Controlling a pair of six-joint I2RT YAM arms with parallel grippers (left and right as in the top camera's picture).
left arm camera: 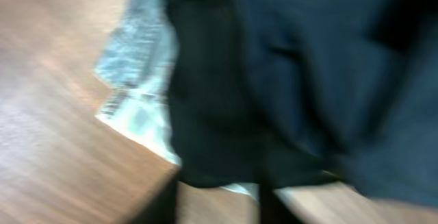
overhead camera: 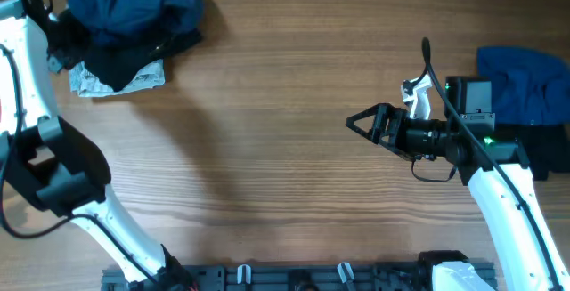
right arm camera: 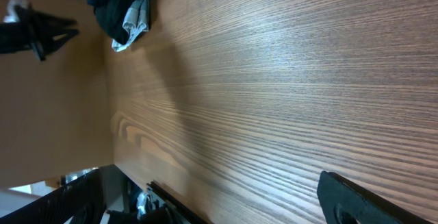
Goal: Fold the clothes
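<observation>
A heap of clothes lies at the table's far left: a blue garment (overhead camera: 134,2) on top, a black garment (overhead camera: 134,55) under it, and a grey-white patterned piece (overhead camera: 98,79) at the bottom. My left gripper (overhead camera: 61,51) is at the heap's left edge. In the blurred left wrist view its fingers (left arm camera: 215,207) are apart over bare wood, just short of the black garment (left arm camera: 212,101) and the patterned piece (left arm camera: 133,66). My right gripper (overhead camera: 361,122) is open and empty over the table's middle right. Both of its fingers (right arm camera: 356,200) show in the right wrist view.
A blue garment (overhead camera: 525,82) lies on a dark one (overhead camera: 548,149) at the right edge, behind my right arm. The wooden table (overhead camera: 285,77) stretches between the two heaps. A rack runs along the front edge (overhead camera: 294,278).
</observation>
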